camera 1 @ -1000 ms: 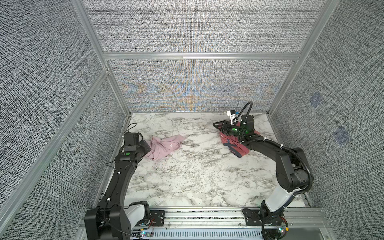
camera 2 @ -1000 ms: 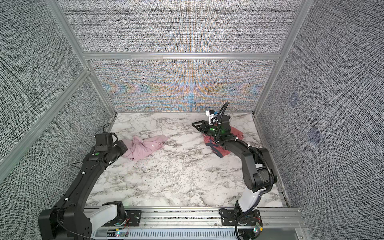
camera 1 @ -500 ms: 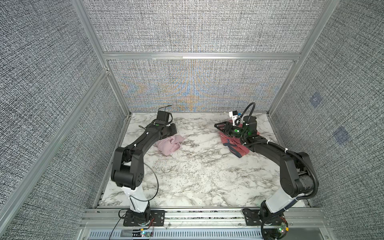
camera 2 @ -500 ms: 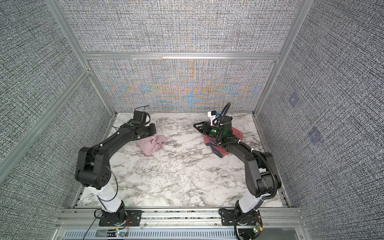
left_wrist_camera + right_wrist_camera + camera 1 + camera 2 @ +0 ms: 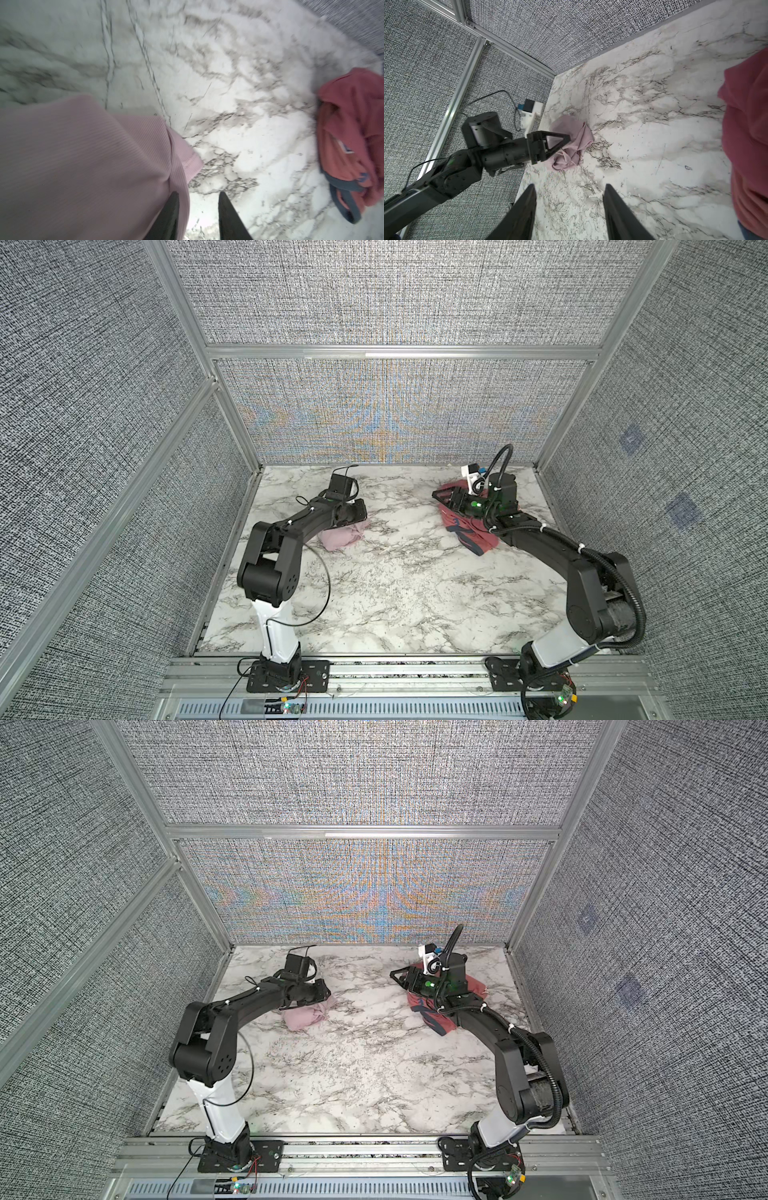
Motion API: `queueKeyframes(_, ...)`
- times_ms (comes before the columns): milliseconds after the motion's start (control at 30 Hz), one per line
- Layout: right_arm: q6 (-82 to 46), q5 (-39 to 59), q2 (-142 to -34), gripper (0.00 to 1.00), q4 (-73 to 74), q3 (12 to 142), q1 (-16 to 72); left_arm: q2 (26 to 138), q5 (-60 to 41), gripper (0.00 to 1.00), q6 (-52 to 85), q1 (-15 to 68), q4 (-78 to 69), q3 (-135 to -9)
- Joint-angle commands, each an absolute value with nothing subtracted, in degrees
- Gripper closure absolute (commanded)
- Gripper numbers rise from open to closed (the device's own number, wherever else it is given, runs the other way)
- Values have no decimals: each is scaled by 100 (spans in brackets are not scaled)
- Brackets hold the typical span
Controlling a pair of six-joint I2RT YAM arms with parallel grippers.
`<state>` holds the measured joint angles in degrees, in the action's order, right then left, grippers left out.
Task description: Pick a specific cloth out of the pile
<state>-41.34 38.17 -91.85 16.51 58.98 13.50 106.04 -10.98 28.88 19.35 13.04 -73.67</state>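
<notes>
The pale pink cloth lies bunched on the marble table at the back left. My left gripper sits over its far edge. In the left wrist view the left gripper is open: bare marble shows between the fingers, and the ribbed cloth lies behind one finger. The coral-red garment with navy trim lies apart at the back right. My right gripper hovers open and empty by the garment. The right wrist view also shows the cloth.
The marble table is boxed in by grey fabric walls with aluminium frame posts on the left, back and right. A metal rail carrying both arm bases runs along the front edge.
The left arm has swung from the left side toward the back. The pink cloth went from spread out to bunched up. The left jaws have parted. The right arm barely moved.
</notes>
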Motion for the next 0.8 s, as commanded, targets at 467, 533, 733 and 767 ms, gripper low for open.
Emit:
queueKeyframes(467,-4282,3905,-9241,46,1755,5926,1345,10062,-140,60,3211,1702,1817,-6532)
queueKeyframes(533,-4208,3819,-9195,46,1610,5940,1345,10217,-211,60,3288,1563,1604,-6399)
queueKeyframes(733,-3962,3627,-9217,46,1143,6192,1345,10694,-1165,62,3582,779,597,-5985)
queueKeyframes(767,-3926,3585,-9232,46,1073,6257,1345,10761,-1312,62,3619,662,458,-5962)
